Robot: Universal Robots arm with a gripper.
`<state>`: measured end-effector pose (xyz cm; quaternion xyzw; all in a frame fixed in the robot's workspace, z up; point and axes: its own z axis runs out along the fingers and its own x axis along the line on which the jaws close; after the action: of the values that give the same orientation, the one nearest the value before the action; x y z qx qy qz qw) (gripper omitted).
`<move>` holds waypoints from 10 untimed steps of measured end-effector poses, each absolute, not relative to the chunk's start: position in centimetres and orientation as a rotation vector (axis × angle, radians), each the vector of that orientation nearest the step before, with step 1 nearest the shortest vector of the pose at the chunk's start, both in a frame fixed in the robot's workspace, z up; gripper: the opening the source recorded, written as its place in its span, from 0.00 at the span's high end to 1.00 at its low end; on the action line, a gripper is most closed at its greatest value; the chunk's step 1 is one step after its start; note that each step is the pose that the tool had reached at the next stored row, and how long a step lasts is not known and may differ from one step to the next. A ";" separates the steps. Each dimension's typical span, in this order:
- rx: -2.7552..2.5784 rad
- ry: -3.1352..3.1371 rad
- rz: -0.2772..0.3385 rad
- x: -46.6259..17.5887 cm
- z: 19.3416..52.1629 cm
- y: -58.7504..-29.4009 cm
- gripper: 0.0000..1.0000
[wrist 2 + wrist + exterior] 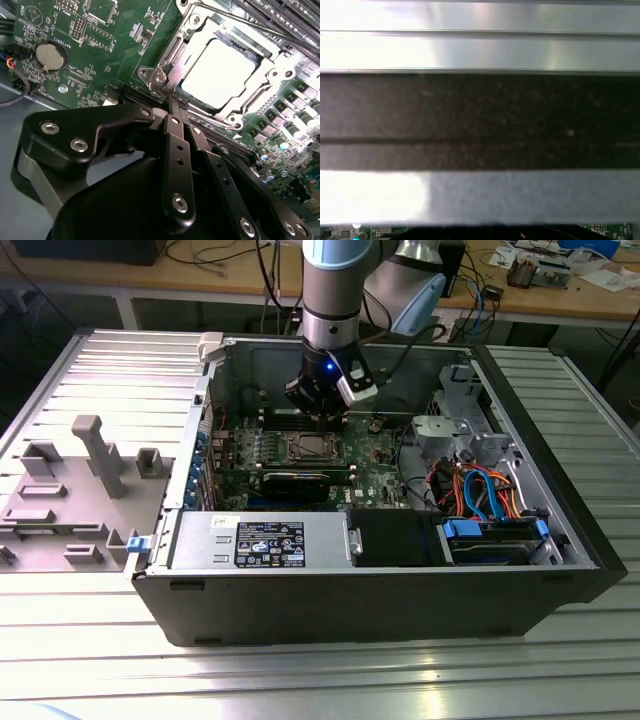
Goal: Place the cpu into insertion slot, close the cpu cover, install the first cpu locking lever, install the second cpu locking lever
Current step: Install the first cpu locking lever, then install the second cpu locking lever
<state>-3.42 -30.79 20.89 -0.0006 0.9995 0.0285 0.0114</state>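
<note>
Starting nearest the second wrist view's camera: saw the gripper [172, 107] with its black fingers [176, 150] pressed together, no gap visible between the tips. Could not tell whether anything thin was pinched there. Hung just beside one corner of the cpu cover [260, 87], by its hinge and screw.

Found the cpu [220, 70] already lying flat in the insertion slot [306, 447], near the middle of the motherboard [110, 50] inside the open computer case [350, 590]. Showed a pale, smooth silver-grey metal top through the cover's large window. Judged it light, rigid and slippery on top, fragile underneath and at the socket contacts; best taken by its opposite edges only, kept level, never pushed sideways.

Looked closed down over the chip, that cover: a thin bright steel frame, stiff but springy, probably best pressed at its tab or rim, never on the chip itself.

Farther on, noted a slim locking lever [240, 22] running along the cover's far side; a thin steel rod, likely springy under load, to be caught near its free end. Could not tell whether it was latched.
</note>
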 end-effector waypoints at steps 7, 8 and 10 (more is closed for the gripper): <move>-0.002 3.117 0.089 -3.4 20.9 -30.9 0.89; -0.002 3.118 0.089 -3.4 20.9 -30.9 0.89; -0.002 3.117 0.089 -3.4 20.9 -30.9 0.89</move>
<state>-3.42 -30.89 20.89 -0.0006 0.9995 0.0285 0.0114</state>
